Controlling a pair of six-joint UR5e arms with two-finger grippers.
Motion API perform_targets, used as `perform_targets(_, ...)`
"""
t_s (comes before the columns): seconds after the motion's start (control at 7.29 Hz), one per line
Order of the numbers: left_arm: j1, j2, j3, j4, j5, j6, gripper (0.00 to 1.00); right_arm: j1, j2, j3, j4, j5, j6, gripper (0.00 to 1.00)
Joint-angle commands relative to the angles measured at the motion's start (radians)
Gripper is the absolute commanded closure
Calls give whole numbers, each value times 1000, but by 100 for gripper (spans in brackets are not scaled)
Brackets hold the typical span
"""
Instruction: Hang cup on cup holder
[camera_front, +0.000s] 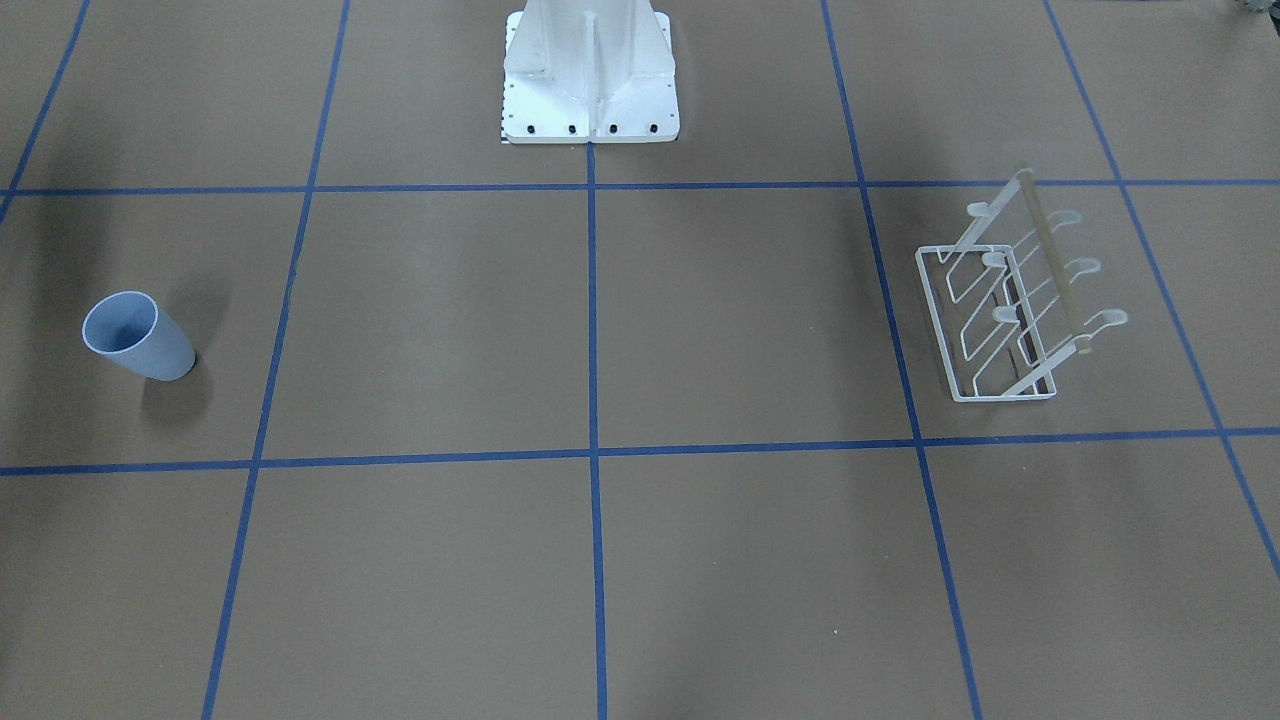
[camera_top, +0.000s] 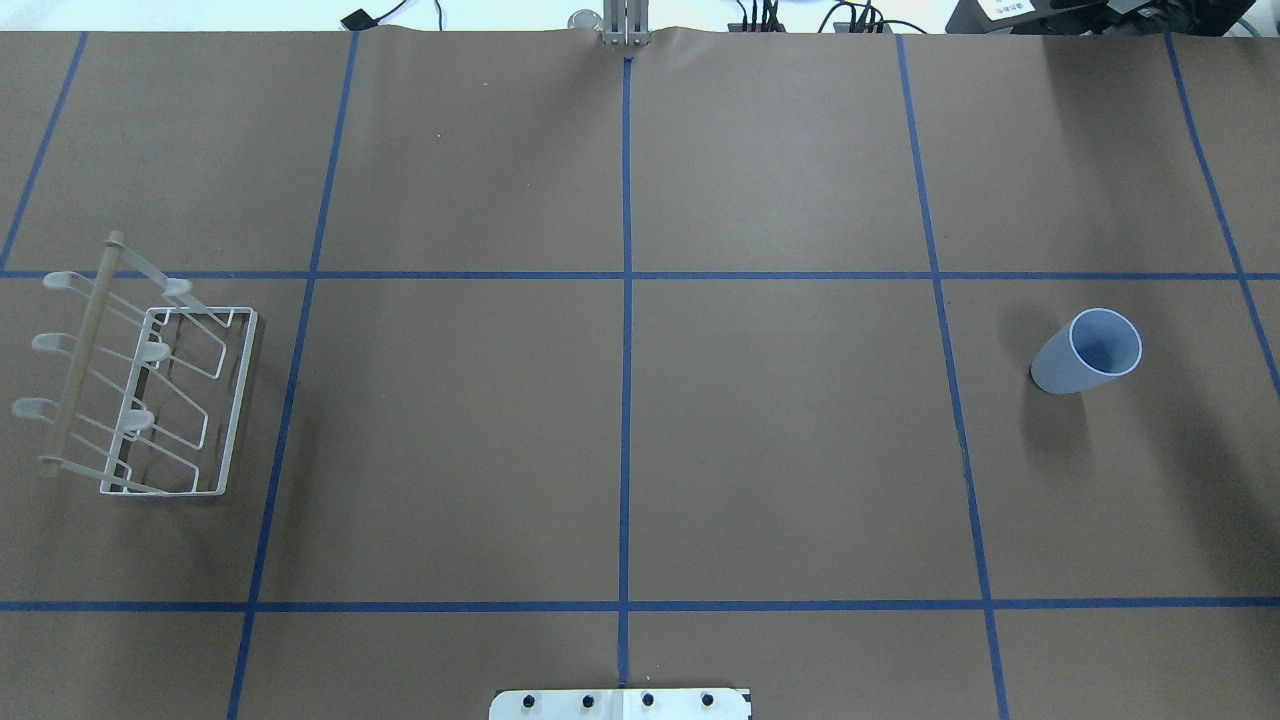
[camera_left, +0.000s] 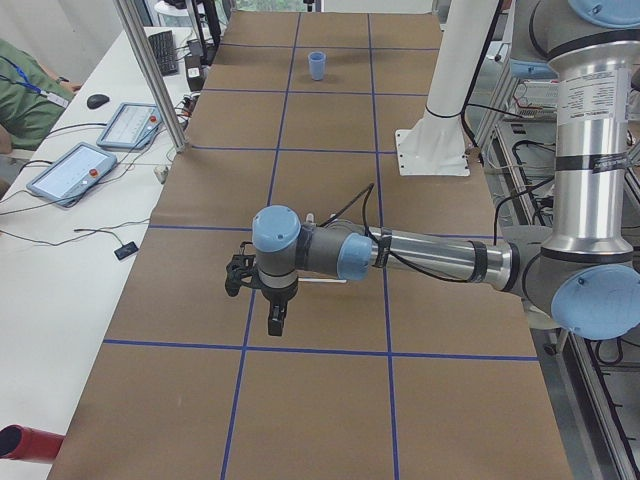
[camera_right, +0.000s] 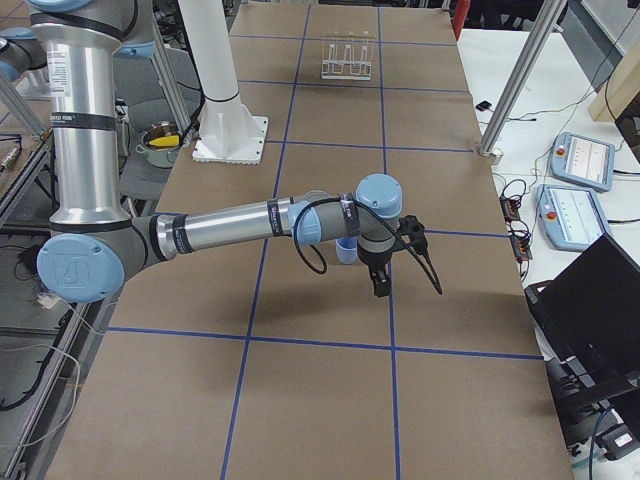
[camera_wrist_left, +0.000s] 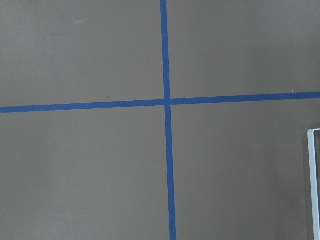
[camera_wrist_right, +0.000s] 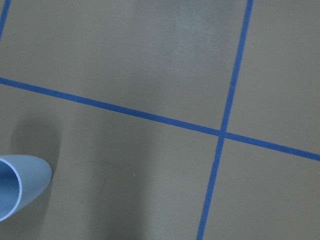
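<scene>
The light-blue cup (camera_front: 140, 338) stands upright, mouth up, on the brown table on the robot's right side (camera_top: 1085, 352). Its rim shows at the lower left of the right wrist view (camera_wrist_right: 15, 192). The white wire cup holder (camera_front: 1010, 300) with its wooden rod stands on the robot's left side (camera_top: 140, 390); its base edge shows in the left wrist view (camera_wrist_left: 314, 175). The left gripper (camera_left: 276, 322) hangs above the table near the holder. The right gripper (camera_right: 381, 285) hangs beside the cup (camera_right: 347, 250). Both show only in side views, so I cannot tell whether they are open or shut.
A white stand is at the table's middle edge. Blue tape lines grid the table. A metal post stands at the far edge, with tablets (camera_left: 70, 170) and a laptop (camera_right: 590, 310) beyond.
</scene>
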Motion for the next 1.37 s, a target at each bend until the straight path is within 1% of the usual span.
perform_targets(0.0, -1, 5, 3, -6, 6, 1, 1, -168, 58, -18, 48, -14, 234, 0)
perform_targets(0.14, -1, 5, 6, -6, 6, 1, 1, -202, 72, -22, 67, -14, 270, 0)
perform_targets(0.27, -1, 5, 1, -6, 5, -2, 1, -227, 75, -49, 74, -14, 270, 0)
perform_targets(0.41, -1, 5, -3, -7, 3, 0, 1, -259, 90, -84, 106, -12, 276, 0)
perform_targets(0.55, -1, 0, -2, -6, 5, -2, 1, -270, 103, -124, 108, -8, 279, 0)
perform_targets(0.82, -1, -8, 4, -6, 5, 0, 1, -273, 107, -127, 108, 9, 281, 0)
perform_targets(1.1, -1, -5, 8, -6, 5, 0, 1, -278, 109, -115, 110, 60, 279, 0)
perform_targets(1.24, -1, -3, 4, -6, 5, -2, 1, -285, 106, -115, 110, 60, 279, 0)
